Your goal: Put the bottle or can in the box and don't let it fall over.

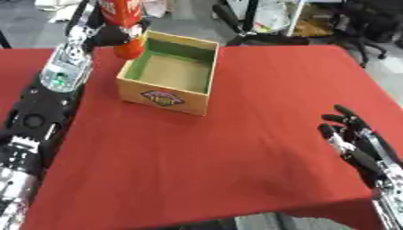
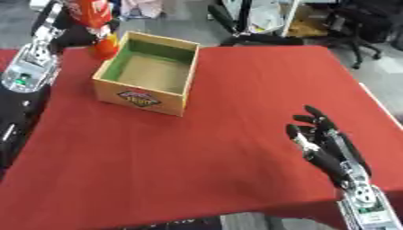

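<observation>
A red-orange can (image 1: 126, 27) with a white label is held upright in the air just left of the box's far left corner. My left hand (image 1: 110, 32) is shut on it, fingers curled round its middle. The wooden box (image 1: 161, 92) stands open on the red table, green on its inner walls, with a logo on its front face; nothing lies inside it. My right hand (image 2: 327, 143) is open at the lower right, fingers up, far from the box.
The red tablecloth (image 1: 236, 148) covers the whole table. Its front edge runs along the bottom and its right edge passes near my right hand. Office chairs (image 1: 362, 27) and clutter stand beyond the far edge.
</observation>
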